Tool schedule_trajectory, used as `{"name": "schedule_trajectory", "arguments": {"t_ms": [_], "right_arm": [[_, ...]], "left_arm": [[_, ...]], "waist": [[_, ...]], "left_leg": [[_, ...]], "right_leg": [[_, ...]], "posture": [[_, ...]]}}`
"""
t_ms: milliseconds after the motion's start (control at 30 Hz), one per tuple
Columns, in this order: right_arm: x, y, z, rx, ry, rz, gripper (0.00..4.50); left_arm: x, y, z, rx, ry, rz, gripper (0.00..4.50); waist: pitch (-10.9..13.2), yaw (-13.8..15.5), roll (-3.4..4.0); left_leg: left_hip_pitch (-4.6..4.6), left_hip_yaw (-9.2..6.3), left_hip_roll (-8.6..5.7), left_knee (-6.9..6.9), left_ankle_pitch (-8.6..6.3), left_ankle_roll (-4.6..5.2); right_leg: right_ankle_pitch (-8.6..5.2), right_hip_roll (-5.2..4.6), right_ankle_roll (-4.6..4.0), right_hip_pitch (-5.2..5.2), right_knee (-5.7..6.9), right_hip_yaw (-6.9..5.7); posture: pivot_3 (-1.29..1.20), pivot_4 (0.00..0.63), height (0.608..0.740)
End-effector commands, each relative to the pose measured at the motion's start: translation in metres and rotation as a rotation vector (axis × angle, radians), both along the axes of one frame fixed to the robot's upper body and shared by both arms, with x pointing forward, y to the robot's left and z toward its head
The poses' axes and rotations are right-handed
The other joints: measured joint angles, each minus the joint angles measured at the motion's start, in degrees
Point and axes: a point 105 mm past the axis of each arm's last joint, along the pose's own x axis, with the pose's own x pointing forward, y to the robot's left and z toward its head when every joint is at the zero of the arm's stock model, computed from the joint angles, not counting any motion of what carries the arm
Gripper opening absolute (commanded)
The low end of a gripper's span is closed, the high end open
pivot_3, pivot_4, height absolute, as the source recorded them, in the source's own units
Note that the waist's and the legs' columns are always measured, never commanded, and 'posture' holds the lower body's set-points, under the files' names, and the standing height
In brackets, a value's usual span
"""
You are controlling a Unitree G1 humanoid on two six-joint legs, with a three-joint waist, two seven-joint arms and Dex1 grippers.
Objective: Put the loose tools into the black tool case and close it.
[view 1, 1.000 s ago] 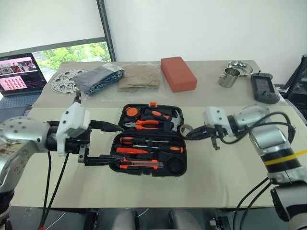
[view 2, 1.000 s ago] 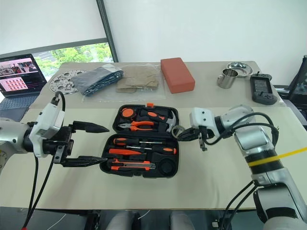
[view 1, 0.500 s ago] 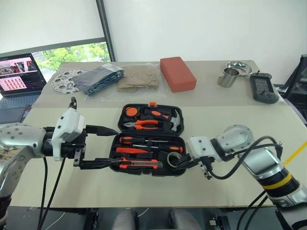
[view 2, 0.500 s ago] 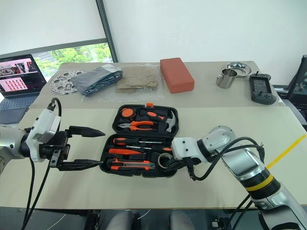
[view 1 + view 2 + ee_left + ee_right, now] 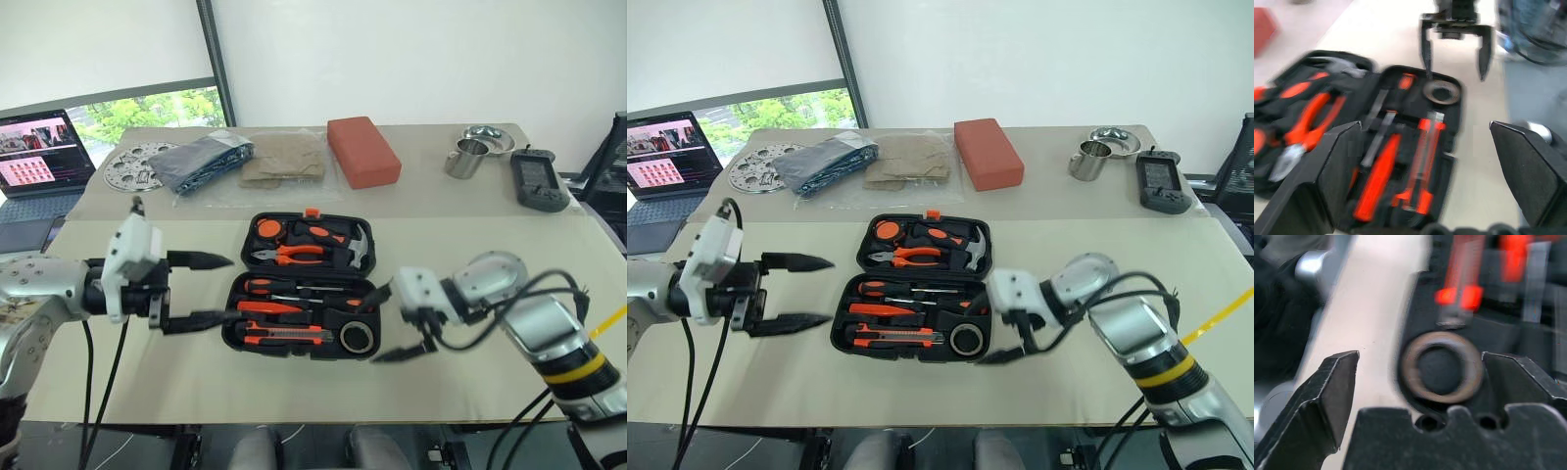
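The black tool case [image 5: 284,350] lies open at the table's centre. Its near half holds two long screwdrivers [image 5: 284,305] with orange-and-black handles and the utility knife [image 5: 290,336]. The tan tape roll [image 5: 357,337] lies flat in the round recess at the case's near right corner, also seen as a ring [image 5: 1442,366]. My right gripper [image 5: 374,329] is open just right of that corner, fingers either side of the roll without touching it. My left gripper [image 5: 232,288] is open and empty at the case's left edge.
Pliers [image 5: 289,256] and a hammer [image 5: 361,245] sit in the case's far half. Behind it are a red-brown block [image 5: 363,150], a bagged dark cloth [image 5: 206,159], a metal cup [image 5: 467,157], a bowl [image 5: 490,137] and a handheld device [image 5: 541,180]. A laptop [image 5: 39,152] is far left.
My right gripper carried the tape roll from beside the case's right edge to its near right corner, then opened and left the roll in the recess. The left gripper drifted slightly left.
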Motion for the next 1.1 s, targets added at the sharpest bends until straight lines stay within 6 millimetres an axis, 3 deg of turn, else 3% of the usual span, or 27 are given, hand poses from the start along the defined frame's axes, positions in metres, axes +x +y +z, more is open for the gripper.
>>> {"name": "schedule_trajectory", "arguments": {"t_ms": [33, 267, 433, 633, 800, 900, 1100], "right_arm": [[0.027, -0.013, 0.023, 0.165, 0.016, -0.173, 4.48], [0.082, -0.046, 0.019, 0.343, 0.155, -0.563, 4.48], [0.103, -0.054, 0.008, 0.369, 0.378, -0.77, 4.48], [0.109, -0.044, 0.009, 0.42, 0.577, -0.806, 4.48], [0.117, -0.033, 0.004, 0.39, 0.596, -0.83, 4.48], [0.118, -0.029, 0.005, 0.395, 0.598, -0.823, 3.8], [0.12, -0.029, 0.004, 0.401, 0.591, -0.823, 1.71]], "left_arm": [[0.023, 0.014, -0.005, -0.063, -0.004, 0.101, 4.5], [0.083, 0.04, -0.025, -0.186, 0.145, 0.26, 4.5], [0.112, 0.044, -0.042, -0.257, 0.344, 0.336, 4.5], [0.127, 0.038, -0.051, -0.294, 0.497, 0.339, 4.5], [0.131, 0.03, -0.058, -0.295, 0.56, 0.325, 4.5], [0.131, 0.026, -0.062, -0.295, 0.586, 0.312, 4.5], [0.132, 0.023, -0.069, -0.311, 0.609, 0.318, 4.5]], "waist": [[-0.01, 0.02, -0.02], [-0.02, 0.22, -0.06], [-0.04, -0.28, -0.02], [-0.07, -0.59, 0.0], [-0.08, -0.79, 0.02], [-0.08, -1.09, 0.02], [-0.08, -1.41, 0.02]], "left_leg": [[-0.01, 0.0, 0.0, 0.01, 0.01, -0.01], [-0.1, -0.02, -0.04, 0.0, 0.02, 0.0], [-0.18, 0.0, -0.05, -0.03, 0.01, 0.02], [-0.58, -0.01, -0.09, 0.01, 0.02, 0.03], [-0.88, -0.08, -0.09, 0.04, 0.2, 0.06], [-0.89, -0.11, -0.1, 0.03, 0.2, 0.06], [-0.94, -0.18, -0.11, 0.04, 0.22, 0.05]], "right_leg": [[0.01, 0.01, -0.01, 0.0, 0.0, 0.0], [0.01, 0.03, -0.02, -0.05, -0.01, -0.08], [0.02, 0.05, -0.01, -0.14, 0.0, -0.03], [0.02, 0.09, -0.01, -0.71, 0.49, -0.01], [0.02, 0.1, -0.02, -0.98, 0.78, -0.06], [0.02, 0.1, -0.02, -0.98, 0.79, -0.07], [0.02, 0.1, -0.01, -0.98, 0.85, -0.1]], "posture": [[0.0, 0.15, 0.74], [0.0, 0.15, 0.74], [0.0, 0.15, 0.74], [0.0, 0.15, 0.74], [0.0, 0.15, 0.74], [0.0, 0.15, 0.74], [0.0, 0.15, 0.74]]}}
